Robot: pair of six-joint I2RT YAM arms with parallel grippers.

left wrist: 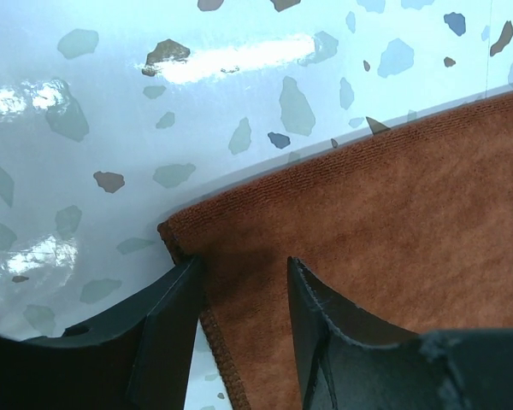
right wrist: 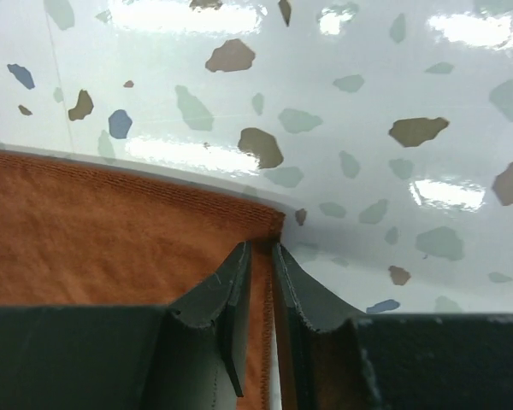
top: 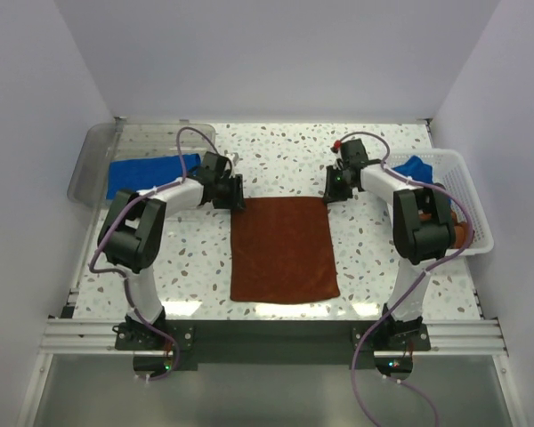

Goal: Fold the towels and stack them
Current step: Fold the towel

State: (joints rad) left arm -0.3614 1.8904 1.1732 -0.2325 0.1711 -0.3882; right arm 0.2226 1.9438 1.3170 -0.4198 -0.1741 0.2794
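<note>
Most of the rust-brown towel cut off at both wrist views' edges

I'm watching the left claw sitting at the frame's bottom, jaws parted, straddling the corner hem of the rust-brown towel lying on the speckled table.
</note>
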